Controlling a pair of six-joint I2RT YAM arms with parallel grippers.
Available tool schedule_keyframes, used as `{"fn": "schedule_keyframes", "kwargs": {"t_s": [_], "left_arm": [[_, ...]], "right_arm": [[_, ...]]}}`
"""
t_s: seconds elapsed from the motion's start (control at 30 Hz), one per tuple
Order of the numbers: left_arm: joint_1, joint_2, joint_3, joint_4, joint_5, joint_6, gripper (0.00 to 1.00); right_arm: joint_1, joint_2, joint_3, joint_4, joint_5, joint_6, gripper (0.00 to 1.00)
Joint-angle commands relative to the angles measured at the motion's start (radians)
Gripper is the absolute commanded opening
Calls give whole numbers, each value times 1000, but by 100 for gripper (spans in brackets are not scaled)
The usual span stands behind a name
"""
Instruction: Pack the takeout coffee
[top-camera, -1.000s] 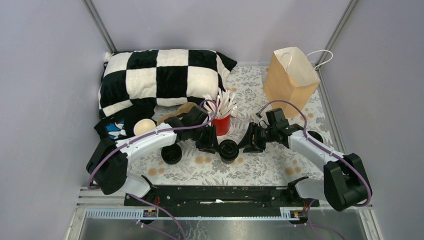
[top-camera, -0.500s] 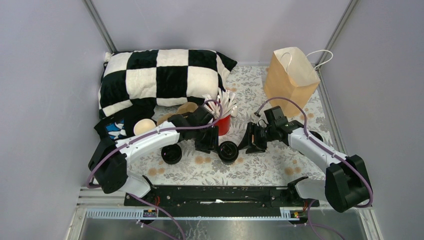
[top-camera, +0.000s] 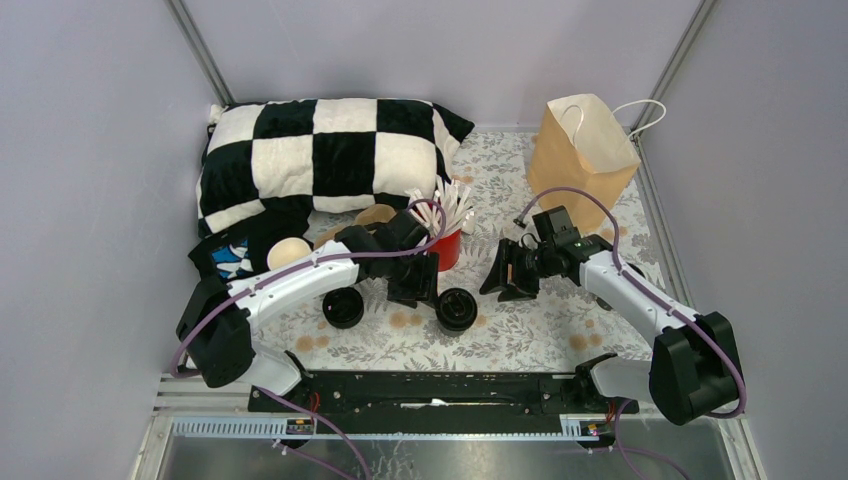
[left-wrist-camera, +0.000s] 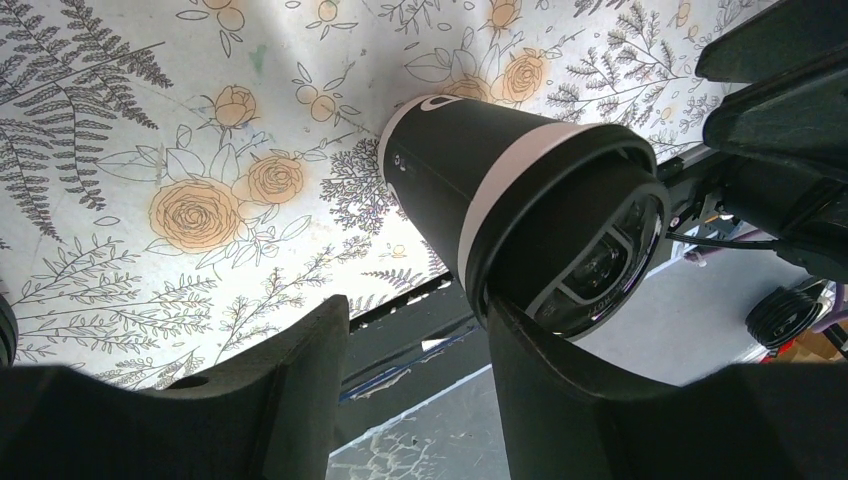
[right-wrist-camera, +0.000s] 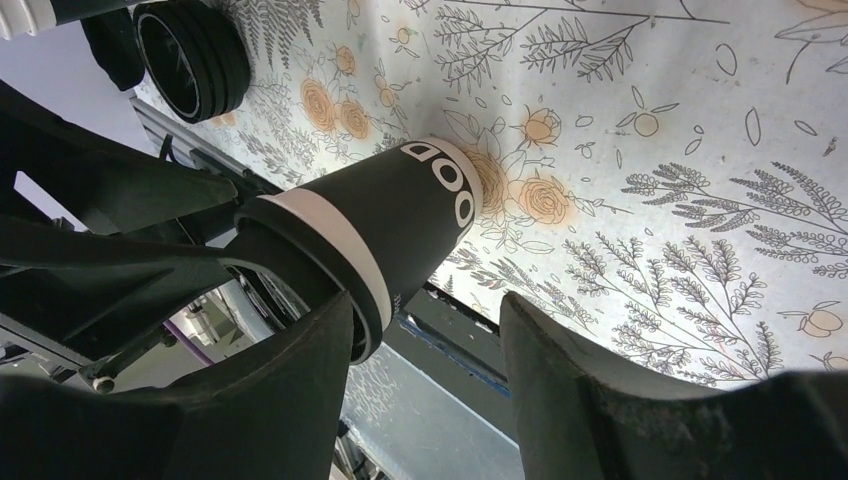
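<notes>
- One takeout coffee, a dark cup with a black lid, stands upright on the floral surface (top-camera: 520, 340): the middle cup (top-camera: 457, 309), apart from the short stack of black lids to its left in the near half.
- Two arms reach in. The left end effector (top-camera: 418, 288) sits just left of the middle cup, jaws parted with nothing between them; in its wrist view the lid lies beside one finger, outside the gap.
- Likewise parted and empty, the right end effector (top-camera: 503, 278) hangs right of that cup, clear of it.
- One brown paper bag (top-camera: 583, 152) stands upright at the far right, with the middle cup outside it; its inside cannot be seen.
- One red cup (top-camera: 446, 250) behind the left end effector holds a bunch of white sticks (top-camera: 445, 208).
- One black-and-white checked pillow (top-camera: 320, 160) lies far left.
</notes>
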Motion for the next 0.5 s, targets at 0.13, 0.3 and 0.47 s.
{"fn": "schedule_keyframes", "kwargs": {"t_s": [0.13,0.3,0.47], "left_arm": [[-4,-8,62,2,-29,8,60],[-4,-32,43,-22,-52,7,63],[-4,-65,51,-56,-67,31,69]], "right_arm": [[-5,2,73,-64,-10,-72,65],[-5,8,80,-56,-85,-84,69],[-6,30,100,-33,-188,-101,78]]}}
